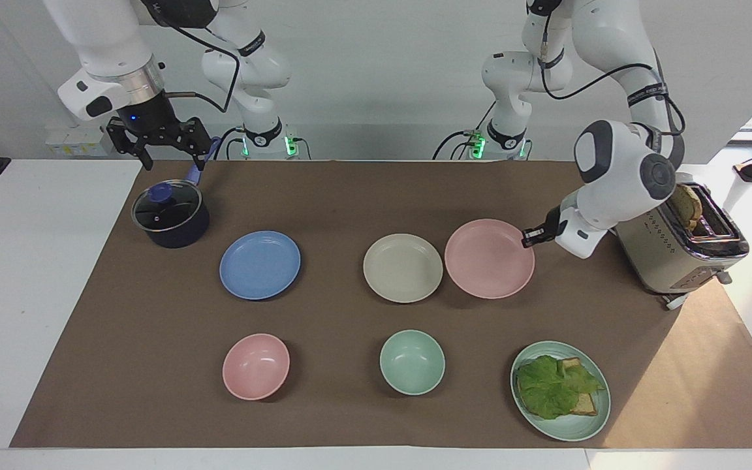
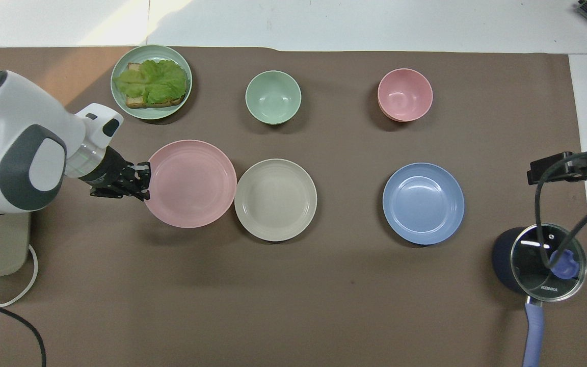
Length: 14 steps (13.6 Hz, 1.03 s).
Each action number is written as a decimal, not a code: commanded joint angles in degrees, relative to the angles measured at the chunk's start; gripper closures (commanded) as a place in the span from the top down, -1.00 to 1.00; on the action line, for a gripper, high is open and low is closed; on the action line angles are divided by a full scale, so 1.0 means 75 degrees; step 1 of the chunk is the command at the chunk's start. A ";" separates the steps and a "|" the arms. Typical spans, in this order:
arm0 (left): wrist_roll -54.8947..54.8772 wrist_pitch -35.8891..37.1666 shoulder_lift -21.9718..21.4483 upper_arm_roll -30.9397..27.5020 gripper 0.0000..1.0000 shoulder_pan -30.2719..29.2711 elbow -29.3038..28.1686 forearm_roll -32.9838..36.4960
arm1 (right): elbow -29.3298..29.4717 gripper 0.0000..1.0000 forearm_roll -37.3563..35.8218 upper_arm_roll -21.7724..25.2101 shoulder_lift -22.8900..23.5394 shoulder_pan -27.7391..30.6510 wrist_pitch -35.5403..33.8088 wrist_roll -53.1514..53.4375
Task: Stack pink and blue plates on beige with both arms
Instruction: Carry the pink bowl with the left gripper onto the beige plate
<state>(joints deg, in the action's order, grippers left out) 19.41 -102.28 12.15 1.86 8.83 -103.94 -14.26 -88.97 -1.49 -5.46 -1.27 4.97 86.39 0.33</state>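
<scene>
The pale pink plate hangs level just above the mat, with my left gripper shut on the rim that faces the left arm's end. Its other rim reaches the edge of the beige plate, which lies flat at the middle of the mat. Toward the right arm's end lies the blue plate, with nothing on it. My right gripper waits open in the air over the pot, away from all plates.
A dark pot with a glass lid stands under the right gripper. Farther from the robots sit a pink bowl, a mint bowl and a mint plate with a lettuce sandwich. A toaster stands at the left arm's end.
</scene>
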 commanded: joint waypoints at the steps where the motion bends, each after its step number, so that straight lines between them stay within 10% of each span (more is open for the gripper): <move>1: 0.0878 -0.0634 -0.0213 -0.0096 -1.00 0.0952 -0.0366 -0.0103 | -0.0243 1.00 0.0023 -0.0069 -0.0170 0.0087 0.0188 0.0155; 9: 0.0857 -0.2591 -0.0039 -0.0084 -0.91 0.2443 -0.1270 -0.0115 | -0.0243 1.00 0.0023 -0.0069 -0.0170 0.0098 0.0188 0.0155; 11: 0.0869 -0.2687 -0.0015 -0.0096 0.99 0.2432 -0.1247 -0.0115 | -0.0255 1.00 0.0023 -0.0069 -0.0170 0.0098 0.0176 0.0155; 14: 0.0799 -0.2582 -0.0050 -0.0143 1.00 0.2304 -0.1200 -0.0091 | -0.0255 1.00 0.0023 -0.0069 -0.0170 0.0087 0.0188 0.0155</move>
<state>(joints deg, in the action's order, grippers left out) 26.45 -121.29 12.51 1.56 26.43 -112.43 -14.43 -89.06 -1.49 -5.46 -1.27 4.98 86.41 0.33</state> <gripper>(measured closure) 0.542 0.000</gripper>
